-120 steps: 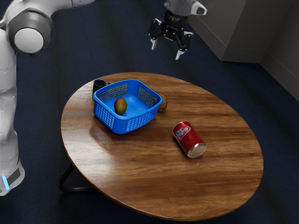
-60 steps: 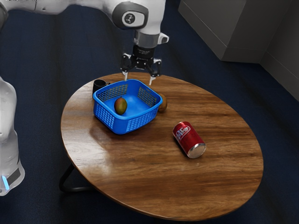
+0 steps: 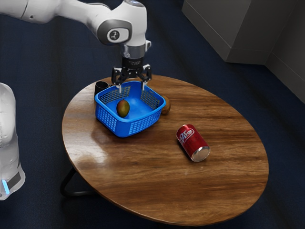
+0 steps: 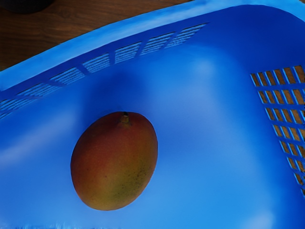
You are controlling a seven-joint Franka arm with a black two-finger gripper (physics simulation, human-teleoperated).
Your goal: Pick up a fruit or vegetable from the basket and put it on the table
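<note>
From my distant seat, I see only a part of the black mug (image 3: 100, 87), because the blue basket (image 3: 125, 128) covers its lower side. A brown rounded thing (image 3: 167, 105) is also partly hidden behind the basket, and I cannot tell exactly what it is. My arm (image 3: 71, 13) is cut off at the exterior view's left edge.

The arm reaches in from the exterior view's upper left, and its hand points straight down. My gripper (image 3: 132, 89) is at the basket's far part; its 2 fingers are well apart and hold nothing. I cannot judge exactly how high the tips are.

I count 1 basket, 1 mango (image 3: 123, 109), 1 mug, 1 brown thing and 1 red can (image 3: 192, 141), all on 1 round wooden table (image 3: 219, 181) except the mango, which lies inside the basket, on its floor. In the wrist view, I see its stem end. The can lies on its side.
</note>
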